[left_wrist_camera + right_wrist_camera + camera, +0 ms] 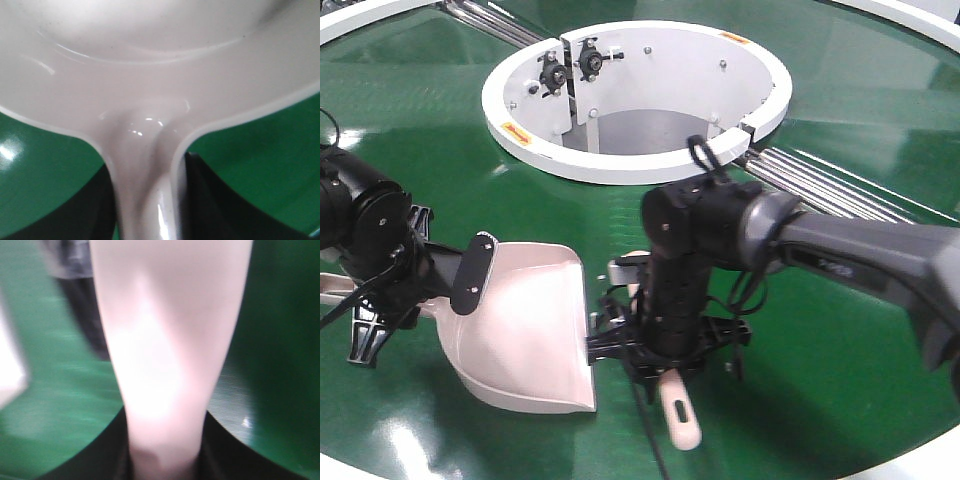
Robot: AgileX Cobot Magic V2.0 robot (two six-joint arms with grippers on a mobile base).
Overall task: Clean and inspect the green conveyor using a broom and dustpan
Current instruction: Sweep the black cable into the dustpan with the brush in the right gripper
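Pink dustpan (pixel 525 320) at 8 o'clock on green conveyor (pixel 840 330), handle clamped in left tool (pixel 145 210), lip beside broom (pixel 680 415) gripped by right tool (pixel 665 360), surface bare toward 3 o'clock, white ring (pixel 640 160) at 12

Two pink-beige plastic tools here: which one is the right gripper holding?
The broom, the narrow one with a slotted handle end, is in the right gripper. The wide, scoop-shaped dustpan is in the left gripper.

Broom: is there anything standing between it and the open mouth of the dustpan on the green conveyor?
Something dark does. The broom, gripped by the right end effector, lies close beside the open edge of the dustpan; something dark on the green conveyor shows there, though part of the gap is hidden.
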